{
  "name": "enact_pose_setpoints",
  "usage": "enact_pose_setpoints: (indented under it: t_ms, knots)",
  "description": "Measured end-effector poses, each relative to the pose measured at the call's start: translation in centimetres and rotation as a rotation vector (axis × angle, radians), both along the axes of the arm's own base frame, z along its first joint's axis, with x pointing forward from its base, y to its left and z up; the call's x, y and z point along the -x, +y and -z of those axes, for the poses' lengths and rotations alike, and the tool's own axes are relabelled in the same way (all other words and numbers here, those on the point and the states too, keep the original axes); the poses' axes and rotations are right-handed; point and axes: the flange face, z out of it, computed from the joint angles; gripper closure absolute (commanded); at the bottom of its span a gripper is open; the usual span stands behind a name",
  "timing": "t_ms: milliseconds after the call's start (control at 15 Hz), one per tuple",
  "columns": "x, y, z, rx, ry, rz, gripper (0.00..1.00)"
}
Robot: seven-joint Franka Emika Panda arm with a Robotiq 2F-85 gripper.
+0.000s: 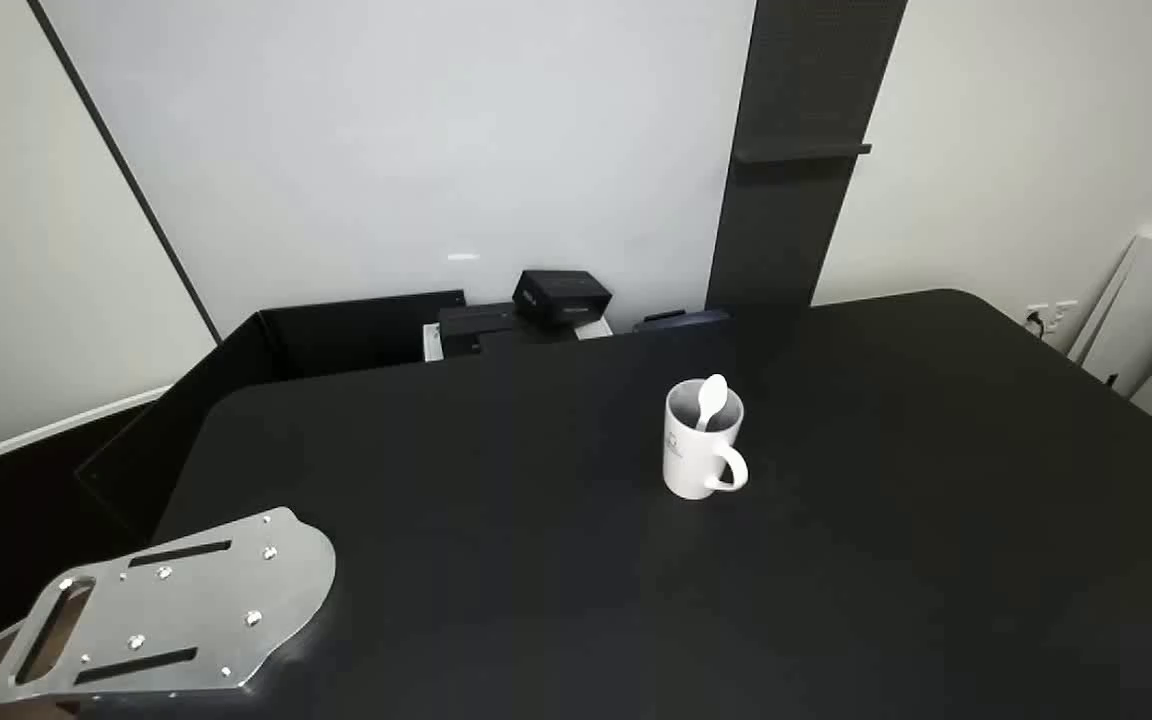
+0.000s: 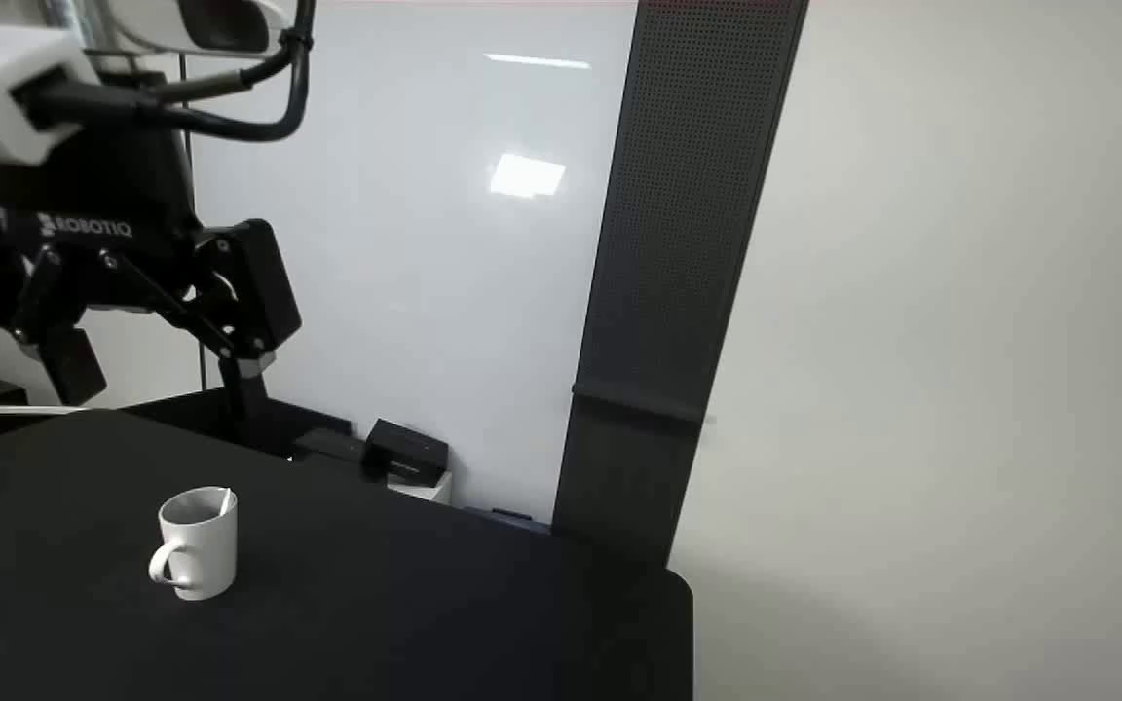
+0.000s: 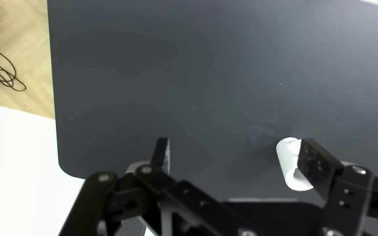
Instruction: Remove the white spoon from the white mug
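- The white spoon (image 1: 713,393) stands in the white mug (image 1: 688,462), rounded bowl uppermost and rising past the rim; in an exterior view the bowl shows near one o'clock of the mug's mouth, and the lower end is hidden inside
- The mug is upright on the dark surface (image 1: 496,560), its loop pointing to about four o'clock in an exterior view, with a metal plate (image 1: 196,600) well apart from it, between eight and nine o'clock
- The tool (image 2: 160,380) is spread wide and holds nothing; in an exterior view it hangs in the air, the mug below it between five and six o'clock
- In the wrist view the mug shows at roughly three o'clock from the gap between the fingers (image 3: 317,164), partly covered by one of them; the spoon cannot be made out there
- Step in hand, as I judge it: the approach, with the grasp not yet made and the whole removal left to do
- Next move probably calls for a shift toward three o'clock of the wrist view, then a descent with a finger either side of the spoon's bowl
- After that, a light pinch above the rim and a straight lift should serve; catching the rim could tip the mug
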Motion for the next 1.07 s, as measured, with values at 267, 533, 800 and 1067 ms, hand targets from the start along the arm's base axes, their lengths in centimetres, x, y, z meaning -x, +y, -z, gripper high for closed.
enact_pose_setpoints:
  t_ms: [267,533,800,1067]
  knots:
    - [0.0,0.0,0.0,0.0,0.0,0.0,0.0]
    - [0.0,0.0,0.0,0.0,0.0,0.0,0.0]
    - [0.0,0.0,0.0,0.0,0.0,0.0,0.0]
    - [-0.29,-0.02,0.1,-0.013,0.001,-0.054,0.0]
